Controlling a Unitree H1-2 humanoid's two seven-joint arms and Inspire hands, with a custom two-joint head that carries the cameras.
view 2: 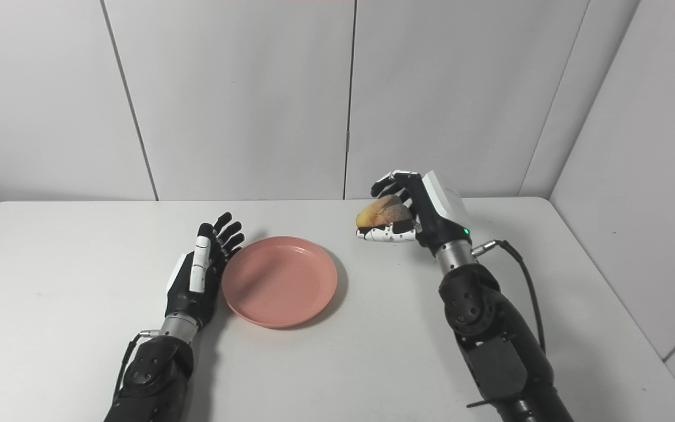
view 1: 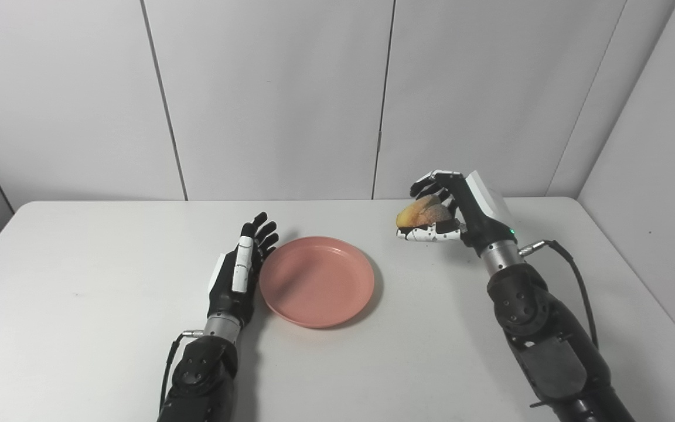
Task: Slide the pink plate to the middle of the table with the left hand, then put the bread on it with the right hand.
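Two dark robot forearms are entering from the bottom edge, one on each side, reaching over a white table [view 1: 79,328]. The left hand [view 1: 242,271] is lying edge-on with its fingers straight and apart, holding nothing, and is resting just beside the left rim of the one pink plate [view 1: 316,280]; whether it is touching the rim is not clear. The plate is round, shallow, plain and matte salmon-pink, with a raised lip, and nothing is lying in it. It is sitting near the middle of the table. There is one piece of bread [view 1: 423,213], a small rounded lump, golden-yellow at one end and browner toward the palm. The right hand [view 1: 444,214] is gripping it, fingers curled over the top and thumb under it, and is holding it above the table, to the right of the plate and apart from it. Pale wall panels are standing behind the table.
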